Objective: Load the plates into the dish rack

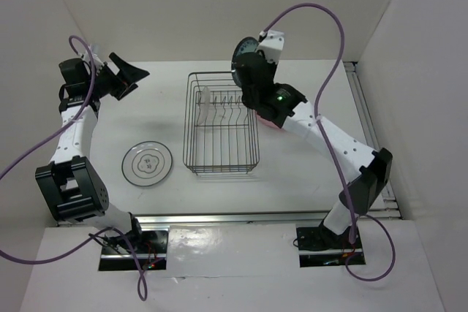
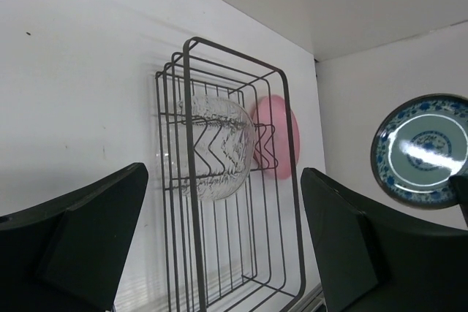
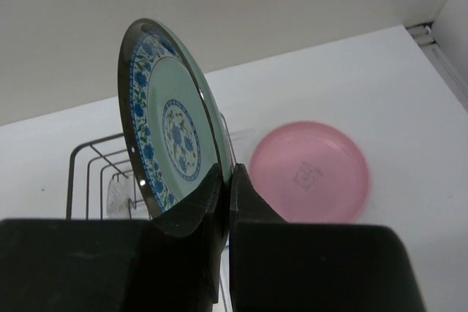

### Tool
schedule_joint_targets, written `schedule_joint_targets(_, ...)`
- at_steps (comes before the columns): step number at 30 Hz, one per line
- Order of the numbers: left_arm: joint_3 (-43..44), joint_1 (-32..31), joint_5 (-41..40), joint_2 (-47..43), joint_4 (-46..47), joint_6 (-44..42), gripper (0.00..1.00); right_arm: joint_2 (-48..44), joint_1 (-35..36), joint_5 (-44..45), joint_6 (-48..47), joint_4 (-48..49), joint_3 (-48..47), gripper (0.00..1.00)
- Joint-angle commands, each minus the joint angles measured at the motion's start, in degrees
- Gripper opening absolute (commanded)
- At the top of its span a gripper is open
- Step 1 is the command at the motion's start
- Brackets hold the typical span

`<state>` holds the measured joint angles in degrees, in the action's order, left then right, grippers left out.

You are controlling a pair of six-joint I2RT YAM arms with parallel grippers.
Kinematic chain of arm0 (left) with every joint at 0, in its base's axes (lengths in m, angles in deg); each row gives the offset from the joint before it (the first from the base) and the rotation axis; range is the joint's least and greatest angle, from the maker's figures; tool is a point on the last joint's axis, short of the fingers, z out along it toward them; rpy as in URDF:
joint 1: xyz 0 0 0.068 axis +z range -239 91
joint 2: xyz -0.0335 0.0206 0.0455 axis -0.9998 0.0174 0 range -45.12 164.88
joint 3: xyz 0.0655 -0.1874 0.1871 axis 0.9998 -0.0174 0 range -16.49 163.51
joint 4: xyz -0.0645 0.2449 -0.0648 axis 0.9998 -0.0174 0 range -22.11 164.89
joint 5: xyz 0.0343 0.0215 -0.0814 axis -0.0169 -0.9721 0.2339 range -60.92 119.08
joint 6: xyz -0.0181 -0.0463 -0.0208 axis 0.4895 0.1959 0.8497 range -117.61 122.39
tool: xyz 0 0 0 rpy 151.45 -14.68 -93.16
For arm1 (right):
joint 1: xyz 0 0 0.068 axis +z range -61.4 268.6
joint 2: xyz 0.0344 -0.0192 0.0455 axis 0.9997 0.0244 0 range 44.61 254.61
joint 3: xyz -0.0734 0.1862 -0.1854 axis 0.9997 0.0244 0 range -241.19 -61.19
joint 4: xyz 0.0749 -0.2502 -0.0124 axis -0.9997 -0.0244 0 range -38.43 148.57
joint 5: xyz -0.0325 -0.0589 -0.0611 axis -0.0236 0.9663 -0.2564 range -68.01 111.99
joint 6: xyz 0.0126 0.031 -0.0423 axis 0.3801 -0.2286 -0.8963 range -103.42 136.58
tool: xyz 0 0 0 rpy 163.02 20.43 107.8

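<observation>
My right gripper point(image 1: 251, 71) point(image 3: 228, 179) is shut on the rim of the small teal-blue patterned plate point(image 1: 244, 58) point(image 3: 170, 128) point(image 2: 423, 150), holding it on edge in the air above the far right corner of the dish rack point(image 1: 191, 123) point(image 2: 287, 153) point(image 3: 86, 157). A small clear glass plate with a wavy edge point(image 1: 207, 100) point(image 2: 213, 147) stands among the rack's prongs. The pink plate point(image 3: 311, 169) point(image 2: 284, 137) point(image 1: 273, 126) lies flat on the table right of the rack, mostly under my right arm. Left of the rack lies the clear plate with a dark ringed rim point(image 1: 147, 164). My left gripper point(image 1: 129, 75) point(image 2: 223, 246) hovers open and empty at far left.
White walls close in the table at the back and on both sides. A metal rail point(image 1: 369, 118) runs along the right edge and another along the near edge. Purple cables loop off both arms.
</observation>
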<state>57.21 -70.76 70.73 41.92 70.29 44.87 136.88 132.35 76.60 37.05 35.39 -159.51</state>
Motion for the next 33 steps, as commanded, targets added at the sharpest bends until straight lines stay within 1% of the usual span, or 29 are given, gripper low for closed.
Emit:
schedule_joint_targets(1, 1.54, 0.22, -1.04, 0.14, -0.23, 0.42, 1.00, 3.70, 3.36, 9.27, 6.85, -6.16, -3.44, 0.00)
schedule_joint_targets(6, 2.07, 0.22, -2.19, -0.38, -0.76, -0.20, 1.00, 8.79, 6.69, 11.83, 10.47, -11.35, -6.52, 0.00)
schedule_joint_targets(7, 2.07, 0.22, -2.19, -0.39, -0.76, -0.20, 1.00, 9.41, 6.70, 11.84, 12.21, -12.32, -7.40, 0.00)
schedule_joint_targets(10, 2.07, 0.22, -2.19, -0.39, -0.76, -0.20, 1.00, 11.78, 6.70, 11.84, 13.63, -14.95, -8.81, 0.00)
schedule_joint_targets(13, 2.07, 0.22, -1.66, -0.39, -0.76, -0.20, 1.00, 12.58, 7.32, 12.54, 13.63, -15.58, -10.30, 0.00)
schedule_joint_targets(16, 2.07, 0.22, -1.66, -0.39, -0.24, 0.32, 1.00, 14.95, 7.32, 11.23, 13.63, -15.05, -11.45, 0.00)
schedule_joint_targets(20, 1.55, 0.22, -1.04, -0.39, -0.23, 0.32, 1.00, 19.35, 6.79, 10.69, 14.16, -16.20, -15.31, 0.00)
schedule_joint_targets(27, 1.02, 0.22, -0.52, -0.91, 0.90, 0.32, 1.00, 24.27, 6.26, 9.64, 17.84, -19.10, -18.92, 0.00)
schedule_joint_targets(31, 1.02, 0.22, 0.71, -0.91, 1.52, 0.32, 1.00, 25.59, 6.26, 9.64, 17.85, -19.10, -20.68, 0.00)
schedule_joint_targets(33, 1.02, 0.22, 1.32, -0.91, 1.52, 0.32, 1.00, 27.70, 6.26, 9.64, 17.85, -19.71, -22.78, 0.00)
